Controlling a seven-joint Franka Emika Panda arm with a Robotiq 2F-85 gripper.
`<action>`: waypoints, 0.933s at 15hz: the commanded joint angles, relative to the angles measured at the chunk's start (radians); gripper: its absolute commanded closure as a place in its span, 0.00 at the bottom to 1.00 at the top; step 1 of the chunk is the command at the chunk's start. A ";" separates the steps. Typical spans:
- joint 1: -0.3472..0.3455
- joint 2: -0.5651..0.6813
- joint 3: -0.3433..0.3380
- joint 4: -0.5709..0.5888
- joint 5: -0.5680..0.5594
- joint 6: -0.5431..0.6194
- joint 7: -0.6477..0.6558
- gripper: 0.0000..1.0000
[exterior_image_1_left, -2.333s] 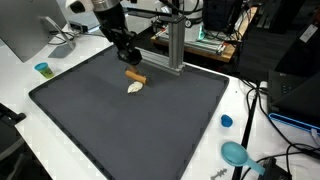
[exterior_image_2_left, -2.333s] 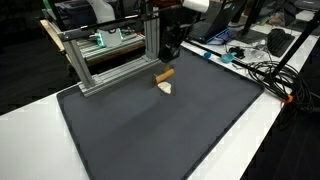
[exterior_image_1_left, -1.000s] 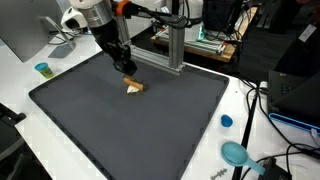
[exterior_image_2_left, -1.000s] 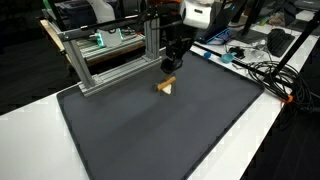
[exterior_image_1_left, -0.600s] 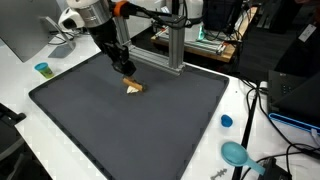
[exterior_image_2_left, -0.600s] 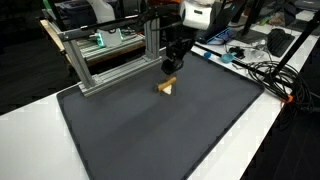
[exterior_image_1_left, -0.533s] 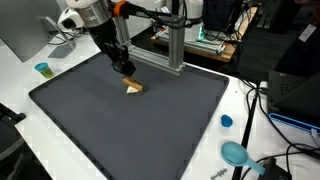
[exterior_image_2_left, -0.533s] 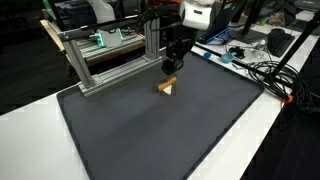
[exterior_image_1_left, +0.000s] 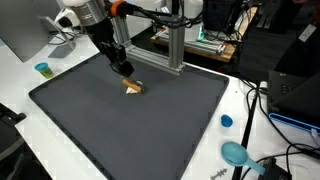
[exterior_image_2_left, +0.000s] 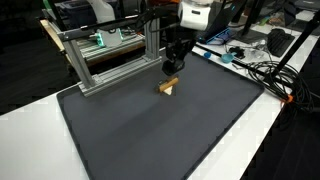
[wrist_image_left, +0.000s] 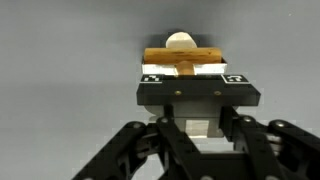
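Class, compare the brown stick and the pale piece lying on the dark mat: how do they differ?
The brown stick is long and straight; the pale piece is rounded. The stick is tan-brown, the pale piece off-white. In the wrist view the stick lies nearer the hand, with the pale piece beyond it. The gripper holds the stick close above the pale piece on the dark mat.

exteriors: raised, oblique, share mat (exterior_image_1_left: 130, 130) | wrist: close behind gripper (wrist_image_left: 188, 68) (facing down)
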 joint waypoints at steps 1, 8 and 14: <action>-0.017 0.042 0.013 0.032 0.056 0.072 -0.019 0.78; -0.021 0.065 0.016 0.040 0.081 0.157 -0.021 0.78; -0.008 -0.082 0.001 -0.048 0.040 0.146 -0.020 0.78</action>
